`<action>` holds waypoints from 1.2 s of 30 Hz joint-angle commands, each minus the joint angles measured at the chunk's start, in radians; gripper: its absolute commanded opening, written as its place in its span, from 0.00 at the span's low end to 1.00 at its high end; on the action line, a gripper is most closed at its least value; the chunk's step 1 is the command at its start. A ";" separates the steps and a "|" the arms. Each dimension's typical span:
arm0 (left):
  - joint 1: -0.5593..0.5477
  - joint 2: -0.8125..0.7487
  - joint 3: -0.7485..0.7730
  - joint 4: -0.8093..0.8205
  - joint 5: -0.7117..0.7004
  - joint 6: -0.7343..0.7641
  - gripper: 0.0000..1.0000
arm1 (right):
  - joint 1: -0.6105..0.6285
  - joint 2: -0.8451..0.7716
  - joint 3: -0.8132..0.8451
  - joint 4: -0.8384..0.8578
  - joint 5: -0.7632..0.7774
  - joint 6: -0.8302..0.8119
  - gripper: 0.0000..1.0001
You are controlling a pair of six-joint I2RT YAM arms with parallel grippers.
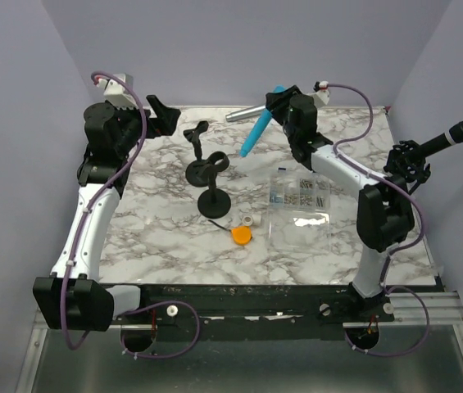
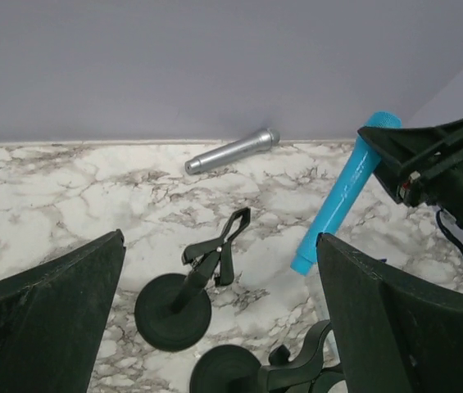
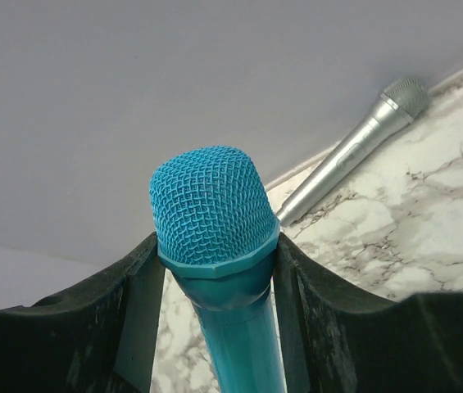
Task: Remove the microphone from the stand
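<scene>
Blue microphone [image 3: 215, 205], 1 of 3, fills right gripper [image 3: 215, 246]; left gripper [image 2: 221, 241] gapes wide by 2 tabletop stands [image 2: 174, 311].

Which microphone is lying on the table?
The silver microphone, farthest back. The blue microphone is held by the right end effector; the black microphone tilts upward.

Marbled tabletop [image 1: 157, 241] (grey-veined) enclosed by plain lavender walls [image 1: 239, 49].
</scene>
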State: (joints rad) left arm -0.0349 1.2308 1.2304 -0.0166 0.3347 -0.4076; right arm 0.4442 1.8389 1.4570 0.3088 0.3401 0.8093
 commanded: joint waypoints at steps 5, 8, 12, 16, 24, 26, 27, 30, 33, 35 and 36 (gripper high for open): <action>-0.050 -0.061 0.027 -0.117 -0.056 0.125 0.99 | 0.003 0.282 0.214 -0.226 0.322 0.608 0.01; -0.091 -0.106 -0.044 -0.076 -0.100 0.197 0.99 | 0.003 0.375 0.306 -0.284 0.404 0.659 0.01; -0.100 -0.143 -0.081 -0.097 -0.134 0.229 0.99 | -0.016 0.463 0.377 -0.383 0.424 0.771 0.01; -0.104 -0.185 -0.108 -0.060 -0.152 0.240 0.99 | -0.044 0.554 0.468 -0.531 0.386 0.944 0.01; -0.105 -0.168 -0.126 -0.043 -0.131 0.224 0.99 | -0.074 0.681 0.574 -0.586 0.352 1.041 0.02; -0.105 -0.169 -0.125 -0.042 -0.125 0.221 0.98 | -0.076 0.719 0.620 -0.588 0.340 1.034 0.04; -0.105 -0.171 -0.124 -0.042 -0.123 0.218 0.99 | -0.076 0.735 0.646 -0.599 0.340 1.029 0.07; -0.105 -0.170 -0.132 -0.029 -0.114 0.211 0.98 | -0.082 0.770 0.695 -0.606 0.342 1.017 0.10; -0.105 -0.154 -0.130 -0.033 -0.106 0.211 0.99 | -0.088 0.792 0.708 -0.602 0.321 1.023 0.19; -0.103 -0.144 -0.123 -0.041 -0.103 0.210 0.98 | -0.091 0.799 0.701 -0.602 0.301 1.036 0.23; -0.103 -0.142 -0.123 -0.040 -0.101 0.208 0.98 | -0.093 0.800 0.696 -0.600 0.298 1.038 0.25</action>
State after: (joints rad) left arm -0.1333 1.0695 1.1084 -0.0685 0.2176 -0.1921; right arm 0.3614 2.5980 2.1407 -0.2520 0.6548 1.8130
